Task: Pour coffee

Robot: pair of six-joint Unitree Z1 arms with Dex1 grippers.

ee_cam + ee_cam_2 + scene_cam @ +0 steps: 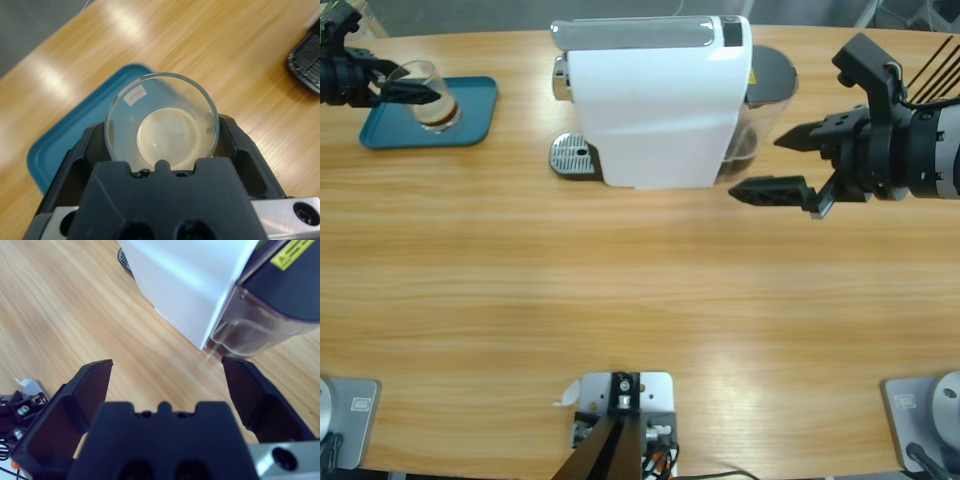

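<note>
A small clear tumbler is held in the air above the teal tray at the table's far left. It holds the coffee, a shallow brown layer. From above, the coffee shows a pale tan foam top. My left gripper comes in from the left edge and is shut on the tumbler, one jaw against each side. My right gripper hangs open and empty at the right, just off the machine's water tank.
The white coffee machine stands at the back middle, with its metal drip grate facing left toward the tray. Its dark tank and white side take up the upper right of the right wrist view. Bare wooden table spans the front.
</note>
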